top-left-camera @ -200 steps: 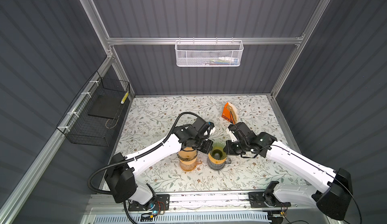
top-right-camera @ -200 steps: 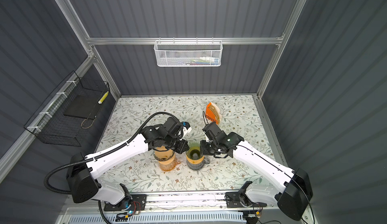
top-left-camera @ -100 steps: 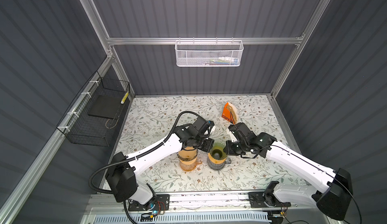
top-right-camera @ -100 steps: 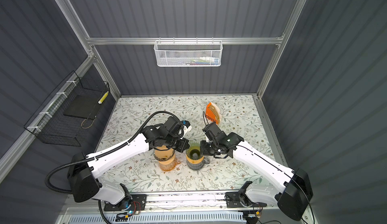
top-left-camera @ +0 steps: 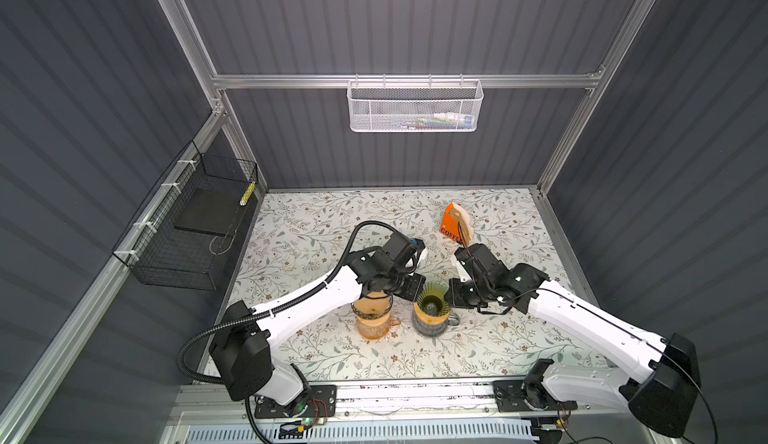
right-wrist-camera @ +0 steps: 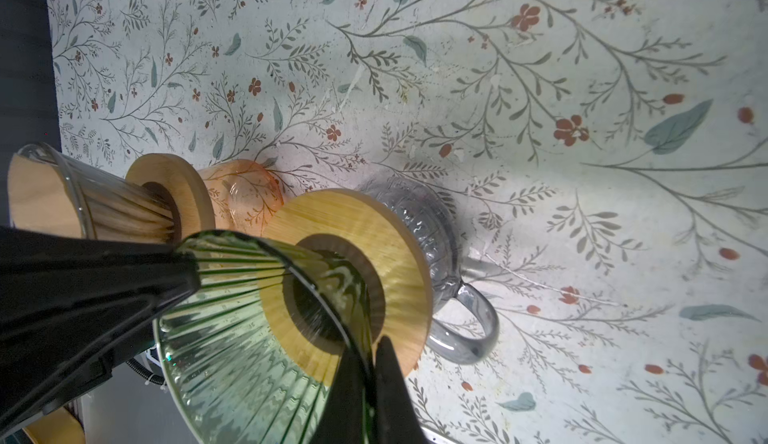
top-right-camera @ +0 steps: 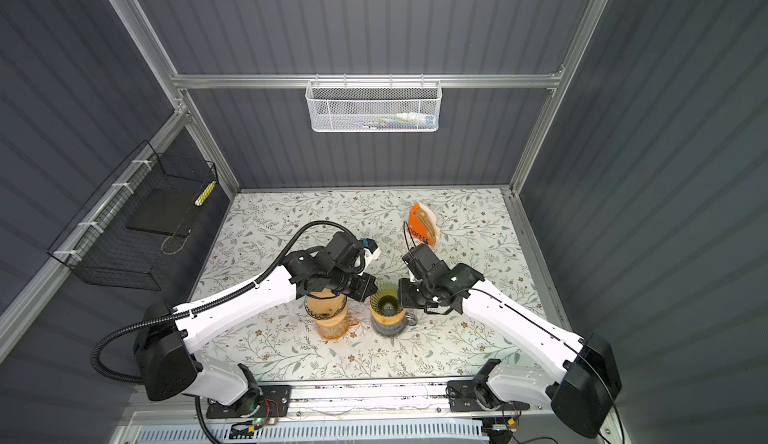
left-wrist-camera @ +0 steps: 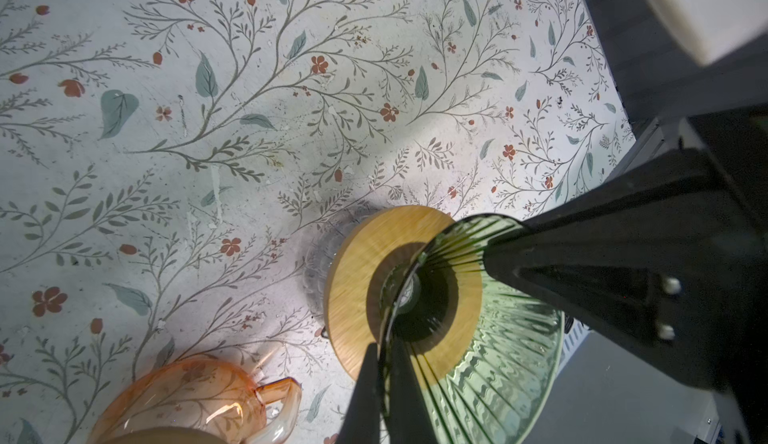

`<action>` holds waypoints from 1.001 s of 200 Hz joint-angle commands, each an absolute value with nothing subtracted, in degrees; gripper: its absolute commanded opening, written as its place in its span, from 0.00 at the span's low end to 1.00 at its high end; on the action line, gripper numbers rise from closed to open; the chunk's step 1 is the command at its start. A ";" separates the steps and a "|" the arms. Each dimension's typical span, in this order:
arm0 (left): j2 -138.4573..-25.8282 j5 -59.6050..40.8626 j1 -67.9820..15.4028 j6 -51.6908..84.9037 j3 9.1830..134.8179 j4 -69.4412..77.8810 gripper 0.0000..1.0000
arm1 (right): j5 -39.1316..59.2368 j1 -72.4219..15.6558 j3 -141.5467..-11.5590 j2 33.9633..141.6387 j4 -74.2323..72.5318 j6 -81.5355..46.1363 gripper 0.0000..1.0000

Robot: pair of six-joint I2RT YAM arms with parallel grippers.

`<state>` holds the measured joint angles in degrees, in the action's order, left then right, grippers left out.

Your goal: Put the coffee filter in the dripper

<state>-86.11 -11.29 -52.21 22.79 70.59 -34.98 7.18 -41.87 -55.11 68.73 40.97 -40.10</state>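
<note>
A green ribbed glass dripper [top-left-camera: 432, 300] [top-right-camera: 386, 298] with a wooden collar [left-wrist-camera: 357, 263] stands on a grey glass carafe [top-left-camera: 432, 327] near the table's front middle. Its cone looks empty in both top views. My left gripper [top-left-camera: 417, 290] [left-wrist-camera: 384, 346] is shut on the dripper's left rim. My right gripper [top-left-camera: 451, 294] [right-wrist-camera: 370, 350] is shut on the opposite rim. The coffee filters [top-left-camera: 463, 219] stand in an orange holder [top-left-camera: 449, 226] [top-right-camera: 415, 228] behind the right gripper, untouched.
Just left of the green dripper, a second dripper [right-wrist-camera: 83, 201] sits on an orange glass carafe [top-left-camera: 374, 323] [left-wrist-camera: 183, 400], under my left arm. A black wire basket [top-left-camera: 187, 230] hangs on the left wall and a white mesh basket [top-left-camera: 415, 107] on the back wall.
My left gripper's jaws have closed the last bit onto the green dripper's rim. The right arm and the dripper have not visibly moved.
</note>
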 commanded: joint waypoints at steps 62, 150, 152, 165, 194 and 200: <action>-88.49 -14.06 -54.61 20.61 66.65 -39.12 0.04 | 3.08 -41.57 -51.07 71.37 41.18 -39.20 0.00; -89.27 -14.18 -54.67 20.83 65.85 -38.83 0.04 | -1.45 -42.02 -49.03 70.31 39.41 -38.67 0.00; -89.29 -14.16 -54.67 20.88 65.90 -38.78 0.04 | -1.51 -42.01 -49.04 70.31 39.41 -38.63 0.00; -89.47 -14.18 -54.67 20.84 65.83 -38.82 0.04 | -1.52 -42.01 -49.04 70.75 39.32 -38.50 0.00; -90.15 -14.00 -54.67 20.66 65.82 -38.55 0.04 | -2.20 -42.20 -49.13 71.72 39.26 -38.23 0.00; -90.33 -14.06 -54.67 20.72 65.76 -38.44 0.04 | -2.33 -42.19 -49.13 71.85 39.22 -38.15 0.00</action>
